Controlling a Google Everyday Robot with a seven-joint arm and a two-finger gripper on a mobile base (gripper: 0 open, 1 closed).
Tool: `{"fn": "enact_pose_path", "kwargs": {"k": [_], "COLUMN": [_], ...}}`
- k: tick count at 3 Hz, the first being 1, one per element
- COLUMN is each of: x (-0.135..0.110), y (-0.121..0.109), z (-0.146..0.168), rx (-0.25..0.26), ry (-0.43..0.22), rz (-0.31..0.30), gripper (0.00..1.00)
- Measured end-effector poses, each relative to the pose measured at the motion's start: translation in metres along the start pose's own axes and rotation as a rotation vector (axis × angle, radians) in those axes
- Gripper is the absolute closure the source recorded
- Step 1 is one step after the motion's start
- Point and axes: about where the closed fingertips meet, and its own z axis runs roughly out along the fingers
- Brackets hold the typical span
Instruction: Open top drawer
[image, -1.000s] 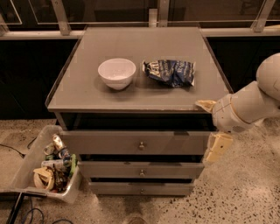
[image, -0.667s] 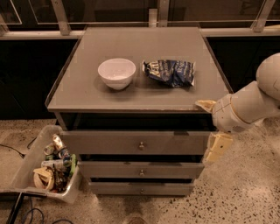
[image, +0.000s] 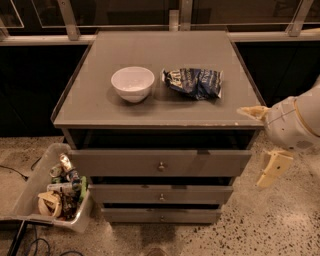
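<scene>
The top drawer (image: 160, 162) is the widest grey front under the cabinet top, with a small round metal knob (image: 161, 166) at its centre. Its front stands a little forward of the two narrower drawers below, with a dark gap above it. My gripper (image: 262, 142) is at the cabinet's right front corner, level with the drawer's right end. It is open and empty: one cream finger (image: 252, 112) lies by the tabletop edge, the other (image: 272, 170) hangs lower. It is well to the right of the knob.
A white bowl (image: 132, 83) and a blue snack bag (image: 194, 82) sit on the grey cabinet top (image: 100, 107). A plastic bin (image: 30, 197) of packaged items stands on the floor at the left. A cable lies on the speckled floor (image: 280, 225).
</scene>
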Motion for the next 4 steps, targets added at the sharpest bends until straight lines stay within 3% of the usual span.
{"fn": "enact_pose_path", "kwargs": {"k": [2, 3, 4], "x": [0.005, 0.01, 0.011], "y": [0.016, 0.027, 0.015], "z": [0.023, 0.039, 0.056], "rx": [-0.001, 0.045, 0.146], "ry": [0.008, 0.024, 0.019], "rz": [0.035, 0.061, 0.062], "gripper": [0.0, 0.0, 0.0]}}
